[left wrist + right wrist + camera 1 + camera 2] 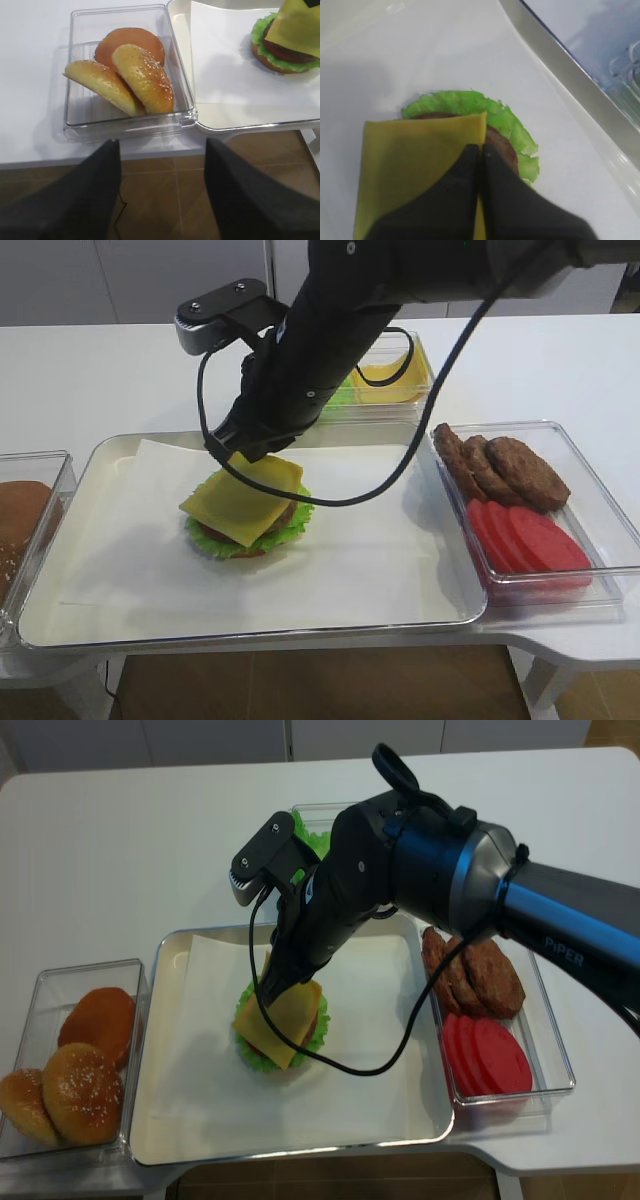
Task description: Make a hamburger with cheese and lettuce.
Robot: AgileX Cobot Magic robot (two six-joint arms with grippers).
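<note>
the right gripper [481, 150] is pinched shut on the far edge of the cheese [243, 497], a yellow slice that lies tilted across the hamburger [250, 525] directly below the fingertips. the lettuce [506, 120] frills out from under the cheese ahead of and to the right of the jaws, with a sliver of brown patty between. the stack sits on white paper in the metal tray [448, 610]. off to the gripper's right side, a clear box holds loose dark patties [500, 470] and red tomato slices [525, 540]; behind the arm, another clear box with curled yellow slices [400, 375] is largely hidden by the arm and its black cable. the bun base is hard to make out under the lettuce. the left gripper [162, 190] hangs off the table edge with its jaws apart, near a box of bun halves [130, 75].
</note>
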